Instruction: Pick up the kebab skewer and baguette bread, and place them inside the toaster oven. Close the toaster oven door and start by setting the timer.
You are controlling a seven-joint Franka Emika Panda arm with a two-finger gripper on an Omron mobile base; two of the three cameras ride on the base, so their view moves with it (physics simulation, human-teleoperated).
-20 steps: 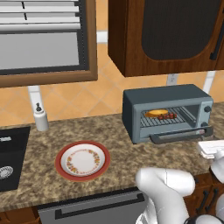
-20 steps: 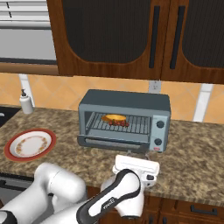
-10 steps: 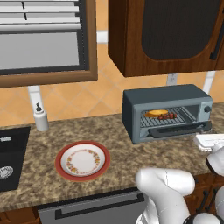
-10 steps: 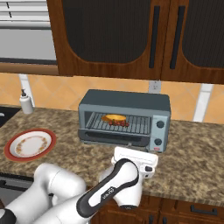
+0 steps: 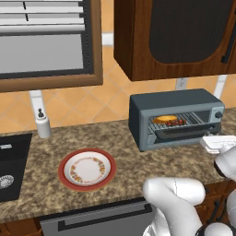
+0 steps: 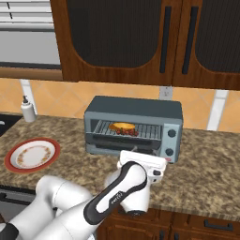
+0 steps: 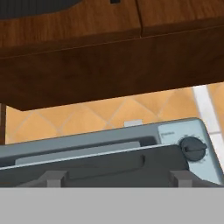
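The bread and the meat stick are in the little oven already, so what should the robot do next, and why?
Probably push the toaster oven door up until it shuts. The baguette bread and the kebab skewer already lie on the rack inside the toaster oven, and the door looks only partly raised. The gripper sits right in front of the door with its jaws apart, so finishing the push comes before the timer knob.

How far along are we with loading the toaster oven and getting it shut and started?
Loading looks done: the baguette bread and the kebab skewer lie on the rack inside the toaster oven. In hand: the toaster oven door looks partly raised, with the gripper open in front of it, holding nothing. Left: shutting the door fully and turning the timer knob.
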